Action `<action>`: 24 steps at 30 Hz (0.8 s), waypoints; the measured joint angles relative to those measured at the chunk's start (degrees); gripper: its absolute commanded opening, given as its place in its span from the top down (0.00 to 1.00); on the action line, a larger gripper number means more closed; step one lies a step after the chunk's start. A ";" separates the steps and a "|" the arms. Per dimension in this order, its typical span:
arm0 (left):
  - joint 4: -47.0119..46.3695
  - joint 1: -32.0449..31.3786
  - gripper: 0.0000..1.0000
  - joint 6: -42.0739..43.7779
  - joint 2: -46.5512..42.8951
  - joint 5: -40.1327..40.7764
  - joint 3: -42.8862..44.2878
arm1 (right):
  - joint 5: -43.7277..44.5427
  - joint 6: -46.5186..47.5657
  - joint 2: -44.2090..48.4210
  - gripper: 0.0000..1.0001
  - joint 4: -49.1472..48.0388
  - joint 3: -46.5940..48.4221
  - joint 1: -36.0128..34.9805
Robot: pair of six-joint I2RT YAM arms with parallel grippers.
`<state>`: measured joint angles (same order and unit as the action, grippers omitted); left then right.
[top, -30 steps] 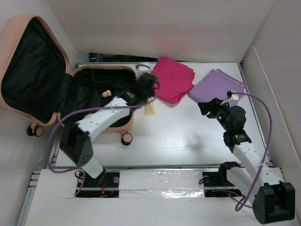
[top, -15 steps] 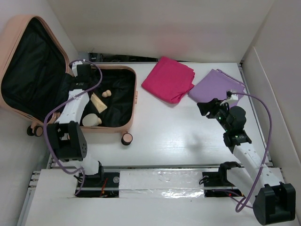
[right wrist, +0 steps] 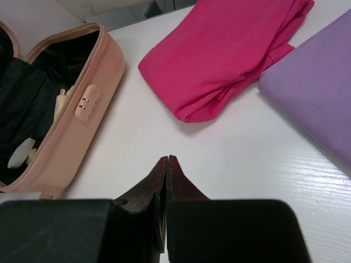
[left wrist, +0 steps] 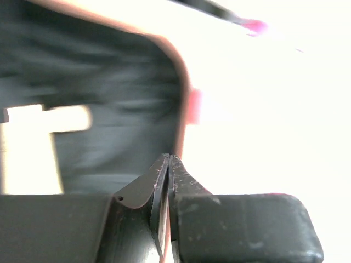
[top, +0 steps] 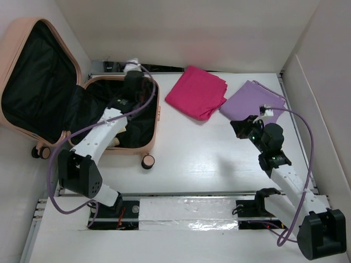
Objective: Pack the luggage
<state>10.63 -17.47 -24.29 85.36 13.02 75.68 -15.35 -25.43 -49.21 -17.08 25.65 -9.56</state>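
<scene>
Two arms are bolted at the near edge of the white counter [top: 208,159]. The right end effector [right wrist: 168,159] hangs well above bare counter on the right side, with its two fingers pressed together and nothing between them. It points toward the two folded cloths. The left arm reaches farther out, across the one piece of luggage [top: 156,109]. The left end effector [left wrist: 168,160] is over the far right corner of the lower shell. Its fingers are also together with nothing between them, though the left wrist view is blurred by motion. The luggage stands open on the left side of the counter. Its peach-pink lower shell lies flat with the black lining facing up, and the lid is tipped back against the left wall. One wheel [top: 148,161] shows at the near right corner, and more show at the near left corner. A small lock [right wrist: 88,103] sits on the shell's right wall. At least two small pale items [right wrist: 22,150] lie inside on the lining, but what they are cannot be told. Beyond the right end effector lie one folded magenta cloth [top: 200,92] and one folded purple cloth [top: 252,98], just beside each other near the far edge of the counter, both outside the luggage.
</scene>
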 measured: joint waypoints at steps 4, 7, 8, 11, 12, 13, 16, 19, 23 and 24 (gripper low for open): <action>-5.16 -11.02 1.00 -3.78 1.40 -1.73 1.20 | 1.64 0.72 0.04 1.00 0.37 0.00 -1.73; -8.46 -15.82 1.00 -6.78 6.38 -2.10 3.85 | 3.34 0.83 0.44 1.00 0.85 0.00 -2.16; -9.79 -16.98 1.00 -7.65 8.55 -1.99 4.81 | 3.93 0.81 0.94 1.00 1.42 0.00 -2.16; -12.94 -20.48 1.00 -10.21 15.34 -0.81 7.15 | 6.23 0.63 3.91 1.00 2.58 -0.13 -2.16; -13.27 -21.53 1.00 -11.04 17.81 -0.22 8.37 | 7.02 0.52 5.25 1.00 2.45 -0.42 -2.16; -13.33 -22.43 0.81 -12.02 20.35 0.70 9.77 | 7.50 0.31 6.51 1.00 2.40 -0.72 -2.16; -14.12 -24.59 0.44 -16.17 26.64 4.42 13.03 | 7.91 0.42 8.37 1.00 2.54 -0.94 -2.16; -13.94 -25.59 0.44 -22.05 30.08 8.94 13.29 | 7.91 0.70 8.33 0.88 2.58 -0.94 -2.16; -7.61 -25.24 0.41 -30.51 34.71 16.24 18.80 | 7.87 1.09 7.82 0.56 2.86 -0.94 -2.16; -5.77 -25.05 0.41 -32.65 36.15 17.53 21.22 | 7.87 1.18 7.85 0.53 2.93 -0.94 -2.16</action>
<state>4.86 -42.52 -56.95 121.51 30.55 96.90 -7.49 -24.25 -41.36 -14.15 24.71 -11.73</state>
